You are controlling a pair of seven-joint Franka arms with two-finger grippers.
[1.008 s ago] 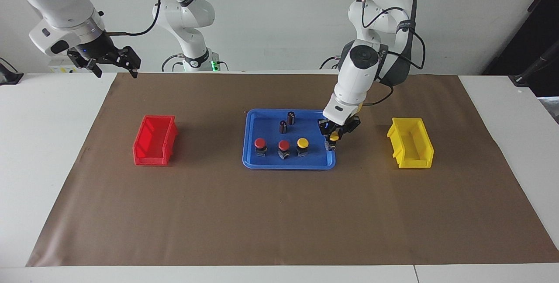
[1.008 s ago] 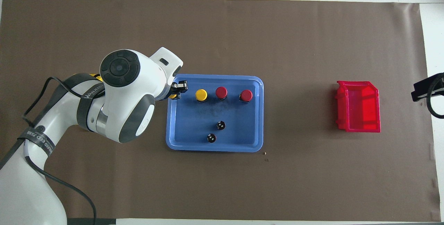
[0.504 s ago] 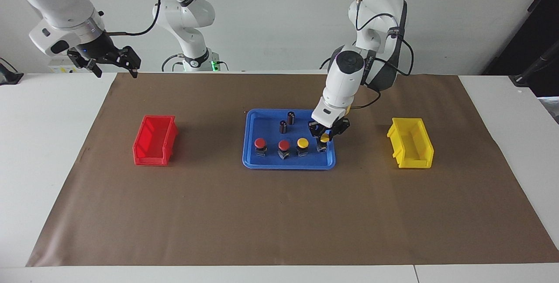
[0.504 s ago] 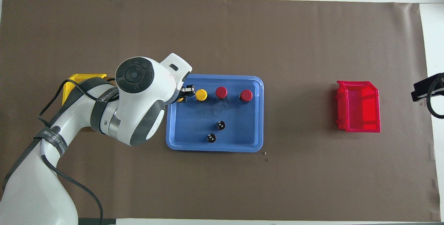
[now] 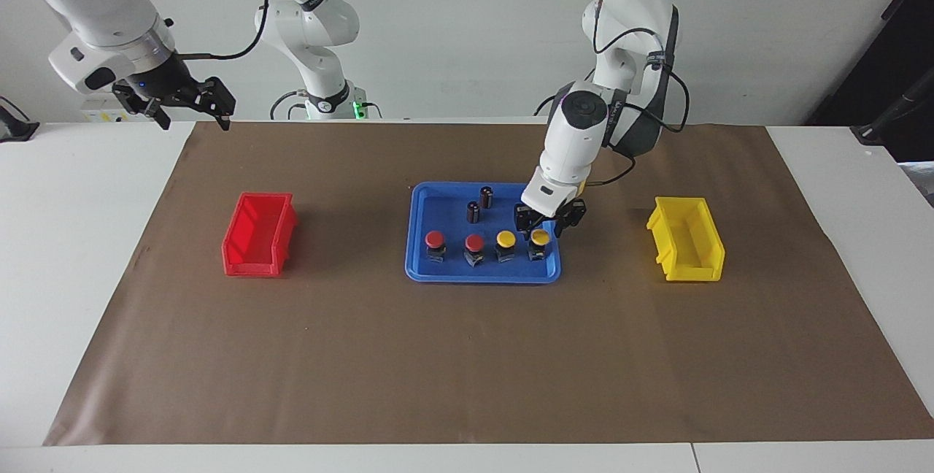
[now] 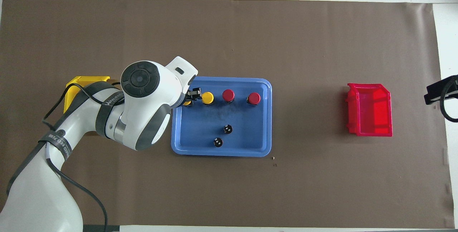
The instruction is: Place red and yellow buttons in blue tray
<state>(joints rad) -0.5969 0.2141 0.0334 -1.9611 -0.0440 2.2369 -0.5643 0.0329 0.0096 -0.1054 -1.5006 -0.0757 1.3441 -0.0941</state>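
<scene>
The blue tray [image 5: 481, 277] lies mid-table; it also shows in the overhead view [image 6: 196, 131]. In it stands a row of two red buttons [image 5: 435, 241] [image 5: 474, 243] and two yellow buttons [image 5: 506, 239] [image 5: 540, 238]. My left gripper [image 5: 543, 223] is open just above the yellow button at the tray's end toward the left arm, with its jaws spread to either side of the cap. From overhead the left gripper [image 6: 191, 96] half hides that button [image 6: 186, 102]. My right gripper [image 5: 191, 106] is open and waits, raised over the table's right-arm end.
Two dark capless cylinders [image 5: 486, 195] [image 5: 473, 212] stand in the tray, nearer the robots than the button row. A red bin [image 5: 259, 233] sits toward the right arm's end, a yellow bin [image 5: 686, 239] toward the left arm's end, both on brown paper.
My left gripper carried the yellow button from over the tray's edge into the tray, set it down at the end of the row and opened. The right arm has not moved.
</scene>
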